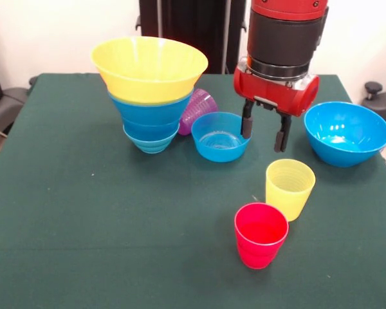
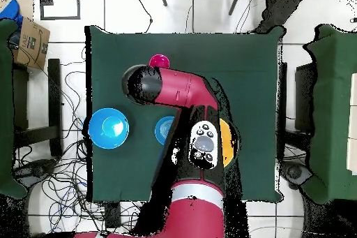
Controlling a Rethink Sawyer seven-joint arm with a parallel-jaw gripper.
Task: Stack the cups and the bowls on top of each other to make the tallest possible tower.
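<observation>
The tower (image 1: 149,96) stands at the back left, a very large yellow bowl (image 1: 148,64) nested on blue bowls; in the overhead view only its yellow rim (image 2: 226,141) shows beside the arm. A small blue bowl (image 1: 220,136) (image 2: 164,130) sits to its right. A purple cup (image 1: 199,109) lies on its side between them. My gripper (image 1: 265,132) hangs open and empty just right of the small blue bowl, above the table. A yellow cup (image 1: 289,188) and a red cup (image 1: 260,234) (image 2: 160,61) stand upright in front of it. No green bowl or green cup shows.
A large blue bowl (image 1: 346,132) (image 2: 108,127) stands alone at the right of the front view. The green table cloth (image 1: 64,232) lies bare at the front left. The arm (image 2: 181,92) covers the gripper and the yellow cup in the overhead view.
</observation>
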